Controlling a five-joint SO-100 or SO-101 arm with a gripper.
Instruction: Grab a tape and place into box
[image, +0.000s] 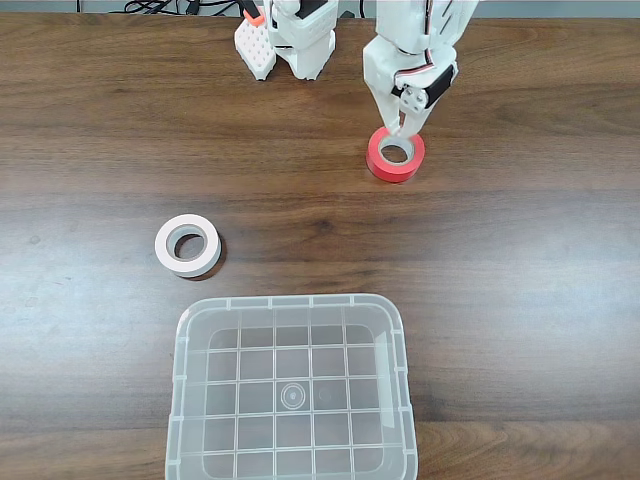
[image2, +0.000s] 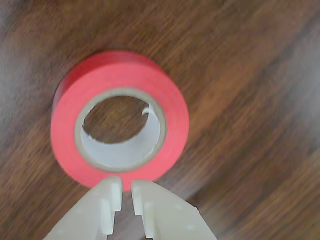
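Nearest the wrist camera, the gripper (image2: 126, 189) has its two pale fingers drawn almost together, nothing between them, their tips poised at the near rim of the tape (image2: 120, 120), which lies flat on the wooden table (image2: 260, 75). From the fixed view the red roll (image: 395, 155) sits under the arm at the far side, with a white roll (image: 187, 244) off to its left and the box (image: 291, 390) well apart at the near edge. Looks to me like the approach before the grab; next the fingers would need to spread and straddle the ring's wall before closing.

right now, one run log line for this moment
phase: approach | tool: nearly shut, over near rim of red tape, no grip | tape: flat on table | box: holds nothing
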